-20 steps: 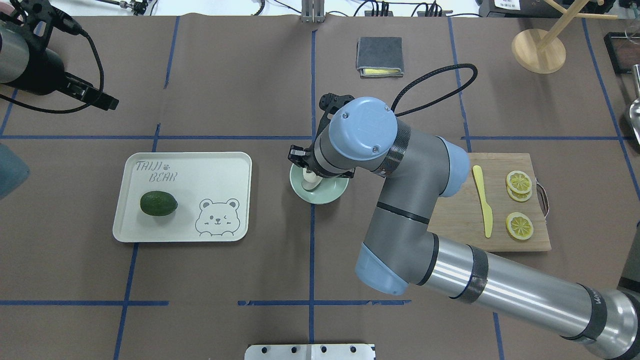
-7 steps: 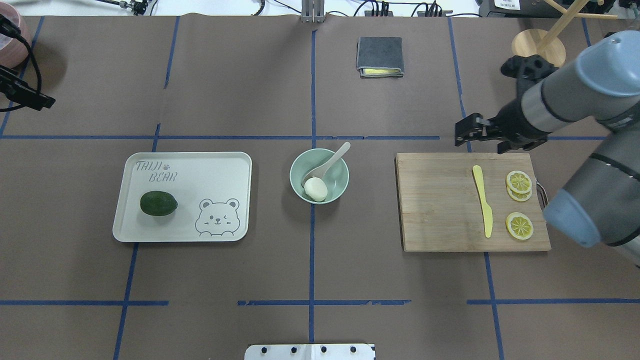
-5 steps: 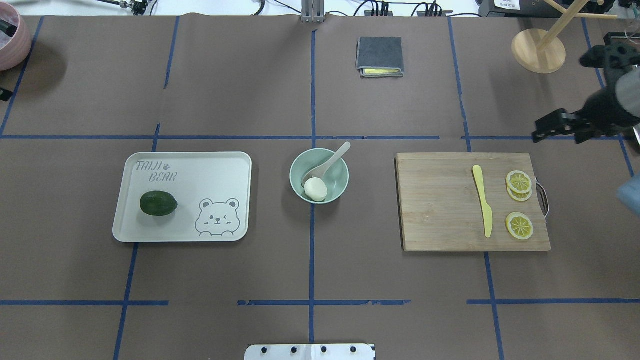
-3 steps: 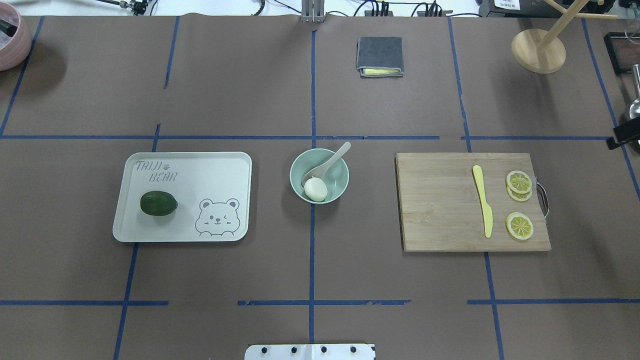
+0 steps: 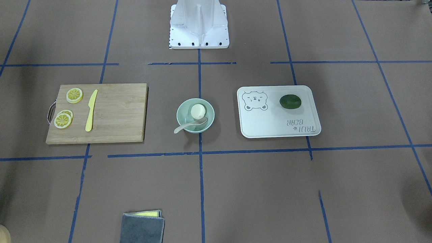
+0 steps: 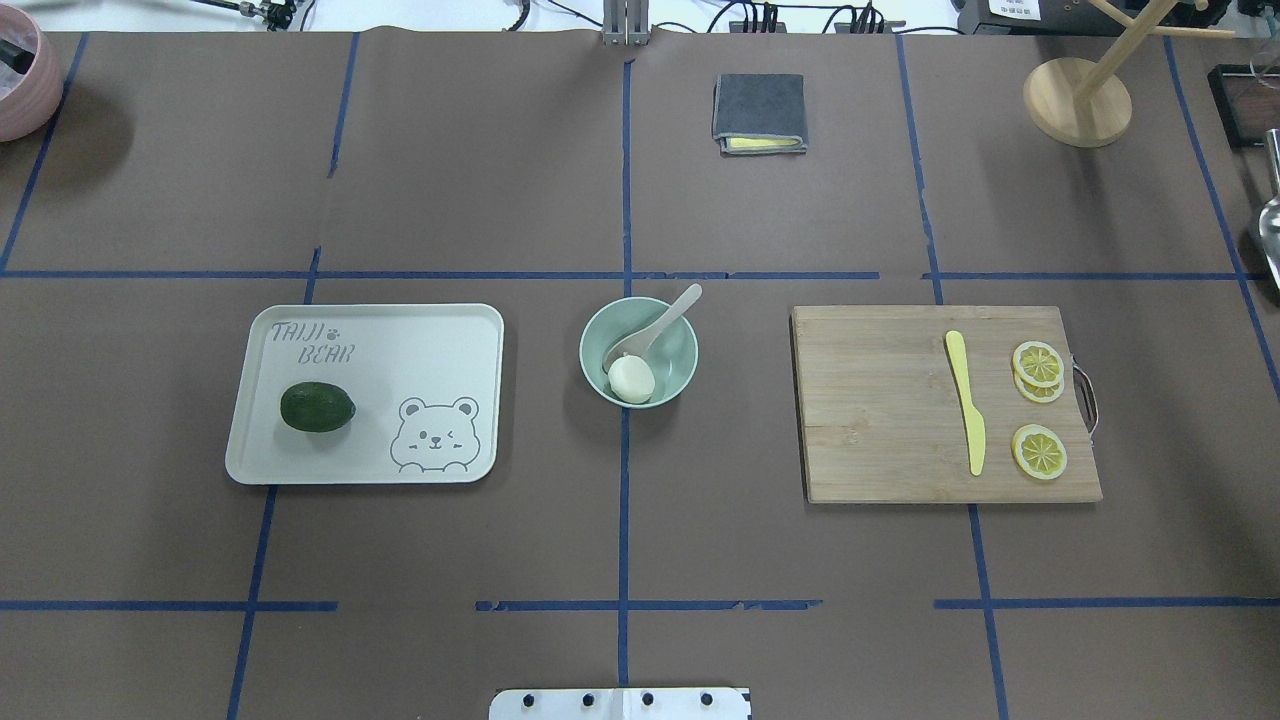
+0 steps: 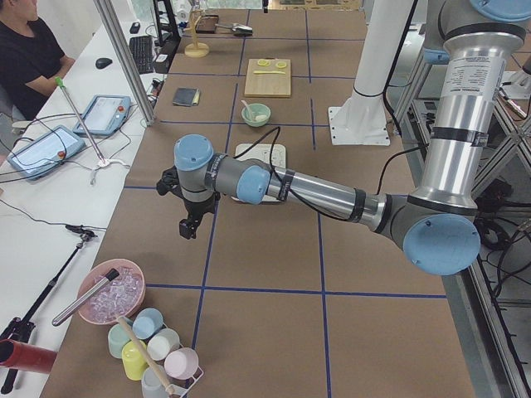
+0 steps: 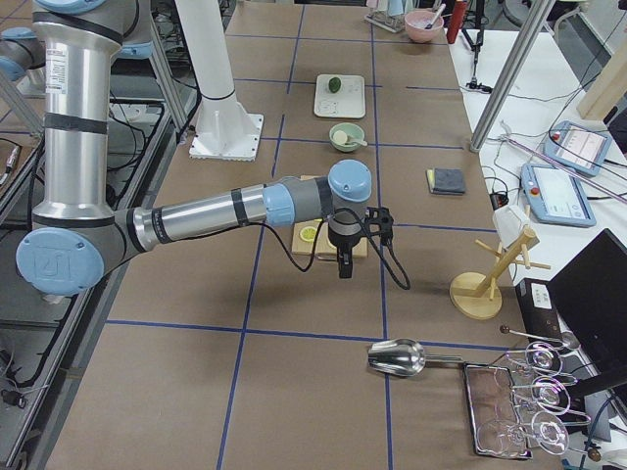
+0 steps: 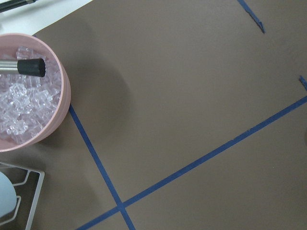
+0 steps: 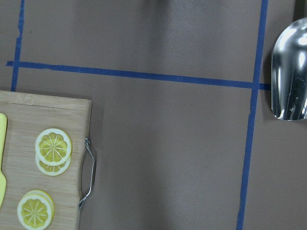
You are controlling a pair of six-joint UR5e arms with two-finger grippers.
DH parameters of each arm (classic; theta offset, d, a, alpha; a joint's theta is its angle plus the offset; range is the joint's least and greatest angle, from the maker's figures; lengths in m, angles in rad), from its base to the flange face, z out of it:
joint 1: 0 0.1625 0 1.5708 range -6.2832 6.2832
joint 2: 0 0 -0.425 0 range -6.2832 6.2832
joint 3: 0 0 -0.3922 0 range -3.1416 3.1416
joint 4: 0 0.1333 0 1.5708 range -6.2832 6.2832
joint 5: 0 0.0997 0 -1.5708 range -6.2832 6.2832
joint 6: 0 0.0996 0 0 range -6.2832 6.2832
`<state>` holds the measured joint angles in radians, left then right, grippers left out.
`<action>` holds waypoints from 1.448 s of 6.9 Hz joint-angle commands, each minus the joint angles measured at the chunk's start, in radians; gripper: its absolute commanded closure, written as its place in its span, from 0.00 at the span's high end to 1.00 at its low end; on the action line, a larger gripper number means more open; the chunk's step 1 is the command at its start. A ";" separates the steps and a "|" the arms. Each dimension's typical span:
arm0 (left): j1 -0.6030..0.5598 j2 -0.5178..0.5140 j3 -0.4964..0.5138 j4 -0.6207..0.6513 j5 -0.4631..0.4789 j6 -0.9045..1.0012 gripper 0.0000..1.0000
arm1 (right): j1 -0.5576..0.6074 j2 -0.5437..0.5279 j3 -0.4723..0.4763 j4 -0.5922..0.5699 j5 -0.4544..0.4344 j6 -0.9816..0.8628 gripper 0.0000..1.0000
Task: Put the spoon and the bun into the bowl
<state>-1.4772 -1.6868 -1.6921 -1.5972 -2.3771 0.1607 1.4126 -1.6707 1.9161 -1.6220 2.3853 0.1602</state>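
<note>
The mint-green bowl stands at the table's middle. The white bun lies inside it. The pale spoon rests with its scoop in the bowl and its handle out over the far right rim. In the front-facing view the bowl holds the bun and the spoon. My left gripper hangs over bare table far to the left, seen only in the exterior left view. My right gripper hangs beyond the cutting board, seen in the exterior right view. The left one is open. I cannot tell whether the right one is open.
A white bear tray with a green avocado lies left of the bowl. A wooden cutting board with a yellow knife and lemon slices lies right. A grey cloth, a wooden stand, a pink ice bowl and a metal scoop sit at the edges.
My right arm has pulled away from over the bowl to the right and left the overhead view. My left arm has gone out at the left. Bun and spoon stay in the bowl.
</note>
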 commanded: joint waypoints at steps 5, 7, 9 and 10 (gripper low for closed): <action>0.002 0.101 -0.008 -0.059 -0.011 -0.049 1.00 | 0.003 0.032 -0.073 0.005 0.012 0.002 1.00; 0.000 0.088 -0.017 -0.043 -0.010 -0.049 1.00 | 0.002 0.058 -0.078 0.008 0.011 -0.008 1.00; -0.003 0.120 -0.017 -0.041 -0.005 -0.050 1.00 | 0.002 0.060 -0.074 0.008 0.012 -0.013 1.00; -0.005 0.130 -0.017 -0.040 -0.005 -0.052 1.00 | 0.002 0.060 -0.081 0.007 0.008 -0.011 1.00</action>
<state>-1.4800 -1.5713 -1.7083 -1.6382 -2.3831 0.1106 1.4144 -1.6116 1.8399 -1.6141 2.3962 0.1487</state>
